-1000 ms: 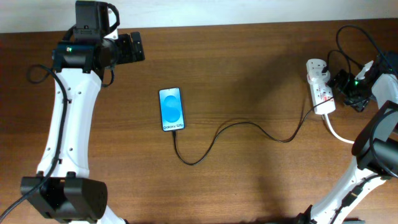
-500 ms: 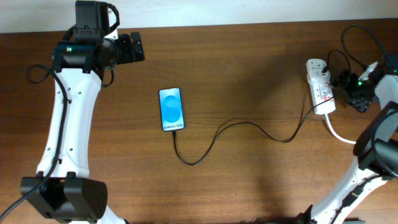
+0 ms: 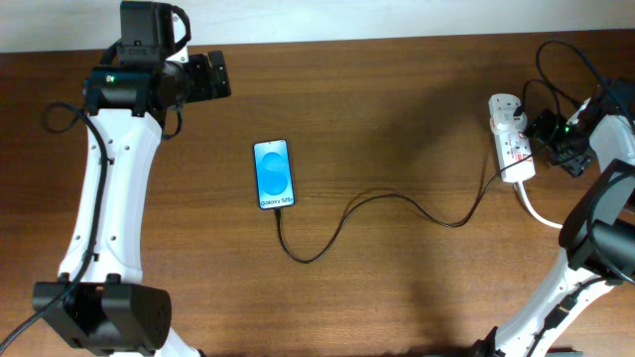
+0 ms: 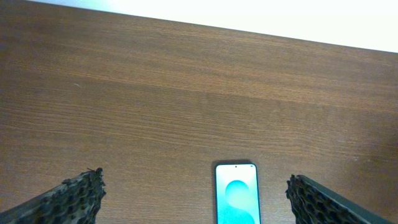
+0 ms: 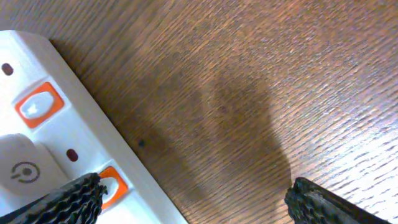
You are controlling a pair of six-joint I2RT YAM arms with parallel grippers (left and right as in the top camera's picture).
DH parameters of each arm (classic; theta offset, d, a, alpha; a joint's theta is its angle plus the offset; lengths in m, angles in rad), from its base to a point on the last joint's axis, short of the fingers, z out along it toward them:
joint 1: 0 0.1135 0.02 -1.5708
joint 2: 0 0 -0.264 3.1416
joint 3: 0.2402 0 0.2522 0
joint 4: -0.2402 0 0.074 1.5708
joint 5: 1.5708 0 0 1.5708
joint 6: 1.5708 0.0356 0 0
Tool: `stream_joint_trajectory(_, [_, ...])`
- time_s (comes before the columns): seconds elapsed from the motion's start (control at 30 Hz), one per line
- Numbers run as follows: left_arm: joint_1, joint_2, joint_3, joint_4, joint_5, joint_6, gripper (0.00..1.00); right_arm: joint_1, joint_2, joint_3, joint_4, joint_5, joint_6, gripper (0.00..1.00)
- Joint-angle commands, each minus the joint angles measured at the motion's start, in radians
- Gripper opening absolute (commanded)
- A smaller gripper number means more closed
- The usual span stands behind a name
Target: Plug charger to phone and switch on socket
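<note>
The phone (image 3: 274,175) lies flat mid-table with its blue screen lit; it also shows in the left wrist view (image 4: 236,200). The thin black charger cable (image 3: 387,198) runs from the phone's near end across the table to the white socket strip (image 3: 510,138) at the far right. My right gripper (image 3: 552,141) is open, low beside the strip's right edge. In the right wrist view the strip (image 5: 43,149) shows orange-red switches, and one fingertip of the right gripper (image 5: 193,199) lies over a switch. My left gripper (image 3: 213,75) is open, far left, above the table; its jaws (image 4: 193,200) frame the phone.
A thick white cord (image 3: 541,213) leaves the strip's near end toward the right arm's base. Black robot wires (image 3: 561,59) loop above the strip. The table's far edge (image 4: 249,31) meets a white wall.
My right gripper shifted slightly away from the strip to the right, then came back toward it. The left arm, phone and cable have not moved.
</note>
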Motion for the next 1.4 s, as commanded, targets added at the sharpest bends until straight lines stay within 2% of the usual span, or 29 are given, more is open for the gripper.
stream_joint_trajectory(0.0, [0.004,-0.016,0.015,0.0,-0.01,0.002,0.99,0.032,0.036,-0.034,-0.038,-0.079,-0.033,0.99])
stream_joint_trajectory(0.2, [0.003,-0.016,0.015,0.0,-0.01,0.002,0.99,0.026,0.035,-0.032,-0.036,-0.072,-0.042,0.98])
stream_joint_trajectory(0.27, [0.003,-0.016,0.015,0.0,-0.01,0.002,0.99,-0.015,0.027,0.019,-0.054,-0.073,-0.04,0.98])
stream_joint_trajectory(0.4, [0.003,-0.016,0.015,0.0,-0.01,0.002,0.99,-0.184,-0.047,0.333,-0.333,-0.082,-0.014,0.98])
stream_joint_trajectory(0.53, [0.003,-0.016,0.015,0.0,-0.01,0.002,0.99,-0.218,-0.192,0.552,-0.525,-0.154,-0.015,0.98])
stream_joint_trajectory(0.63, [0.003,-0.016,0.015,0.0,-0.01,0.002,0.99,-0.128,-0.422,0.564,-0.552,-0.264,-0.018,0.98])
stream_joint_trajectory(0.77, [0.003,-0.016,0.015,0.0,-0.01,0.002,0.99,0.135,-0.614,0.564,-0.658,-0.256,-0.107,0.98])
stream_joint_trajectory(0.9, [0.003,-0.016,0.015,0.0,-0.01,0.002,0.99,0.343,-0.64,0.563,-0.751,-0.253,-0.129,0.98])
stream_joint_trajectory(1.03, [0.003,-0.016,0.015,0.0,-0.01,0.002,0.99,0.454,-0.64,0.563,-0.776,-0.193,-0.132,0.99])
stream_joint_trajectory(1.27, [0.003,-0.016,0.015,0.0,-0.01,0.002,0.99,0.56,-0.64,0.563,-0.81,-0.196,-0.128,0.99])
stream_joint_trajectory(1.37, [0.003,-0.016,0.015,0.0,-0.01,0.002,0.99,0.56,-0.64,0.563,-0.842,-0.204,-0.12,0.98])
